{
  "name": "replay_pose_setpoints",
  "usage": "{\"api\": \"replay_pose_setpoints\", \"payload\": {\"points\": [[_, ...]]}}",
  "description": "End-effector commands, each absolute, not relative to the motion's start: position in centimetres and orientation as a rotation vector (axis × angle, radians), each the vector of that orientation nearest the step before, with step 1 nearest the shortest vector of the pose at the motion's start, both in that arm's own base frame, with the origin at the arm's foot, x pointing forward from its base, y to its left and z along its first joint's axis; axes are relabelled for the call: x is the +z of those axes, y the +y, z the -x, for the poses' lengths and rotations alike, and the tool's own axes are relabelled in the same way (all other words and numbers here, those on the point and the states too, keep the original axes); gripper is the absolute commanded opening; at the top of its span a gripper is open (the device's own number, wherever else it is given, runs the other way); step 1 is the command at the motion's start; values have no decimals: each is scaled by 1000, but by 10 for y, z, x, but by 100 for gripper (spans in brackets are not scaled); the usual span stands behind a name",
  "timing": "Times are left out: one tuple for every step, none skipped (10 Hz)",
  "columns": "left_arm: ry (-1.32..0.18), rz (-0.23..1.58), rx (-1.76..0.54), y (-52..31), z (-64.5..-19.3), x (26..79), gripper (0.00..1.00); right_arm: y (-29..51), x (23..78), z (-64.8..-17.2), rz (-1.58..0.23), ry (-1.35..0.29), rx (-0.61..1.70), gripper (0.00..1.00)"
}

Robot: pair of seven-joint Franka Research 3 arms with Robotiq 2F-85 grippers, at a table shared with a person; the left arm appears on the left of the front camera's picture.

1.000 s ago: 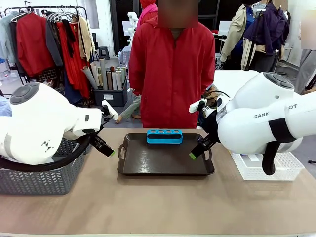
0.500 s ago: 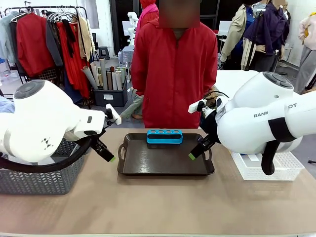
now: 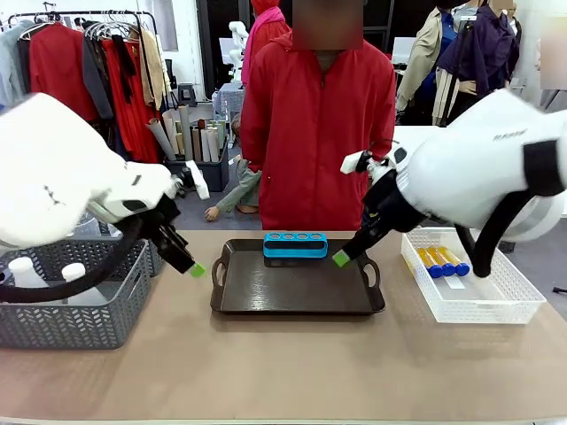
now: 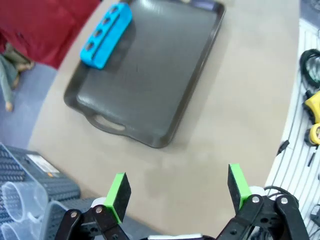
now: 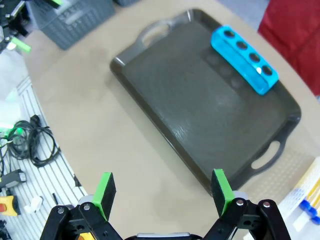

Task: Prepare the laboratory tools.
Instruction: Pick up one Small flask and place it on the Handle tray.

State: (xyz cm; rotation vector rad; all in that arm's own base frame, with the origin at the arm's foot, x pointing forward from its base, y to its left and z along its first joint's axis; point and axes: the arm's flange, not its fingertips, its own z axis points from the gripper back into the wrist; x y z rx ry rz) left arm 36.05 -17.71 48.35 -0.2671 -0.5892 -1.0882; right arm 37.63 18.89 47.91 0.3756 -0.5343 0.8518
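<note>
Both my arms have swung up and back since a second ago, uncovering what they hid. At the right of the front view, the white lattice plastic bin (image 3: 469,312) now shows its blue-capped tubes of yellow-orange liquid (image 3: 443,260), lying side by side on its floor. At the lower left, the grey mesh basket (image 3: 80,319) shows two whitish plastic containers (image 3: 27,270) standing in it; which tools these are I cannot tell.

My right gripper (image 3: 340,258) has risen a little and hangs over the right end of the dark brown rectangular handled tray (image 3: 292,288). My left gripper (image 3: 197,269) hangs just off the tray's left handle, between tray and basket. The small blue plastic tube rack (image 3: 295,244), with four round holes, has stayed at the tray's far edge in the middle of the picture. Behind it stands a person in a red jacket (image 3: 319,133).

In my left wrist view my left gripper (image 4: 178,189) stands wide open, its green pads (image 4: 118,190) well apart over the bare beige table (image 4: 240,115), gripping nothing. The tray (image 4: 150,75) and the rack (image 4: 106,35) lie toward the upper left.

In my right wrist view my right gripper (image 5: 163,187) is just as wide open and holds nothing. The rack (image 5: 243,60) sits at the upper right on the tray (image 5: 200,115), and the tubes' blue caps (image 5: 309,209) peek in at the lower right corner.
</note>
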Motion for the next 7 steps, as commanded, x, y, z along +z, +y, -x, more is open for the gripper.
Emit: {"api": "replay_pose_setpoints", "payload": {"points": [[-661,339,-1157,-157,-365,504,100,165,498,-383,-431,-561,928,100],[-694,332,-1169,-151,-364,520,100,155,514,-384,-432,-572,918,100],[-742,305,-1159,-139,-368,539,100,142,535,-386,-426,-593,925,100],[-778,284,-1149,-130,-373,556,100,131,553,-388,-404,-621,924,100],[-808,282,-1153,-125,-376,573,100,122,571,-389,-382,-630,917,100],[-830,266,-1142,-120,-382,589,100,115,588,-390,-372,-651,923,100],[-846,246,-1126,-118,-388,604,100,107,606,-392,-356,-672,916,100]]}}
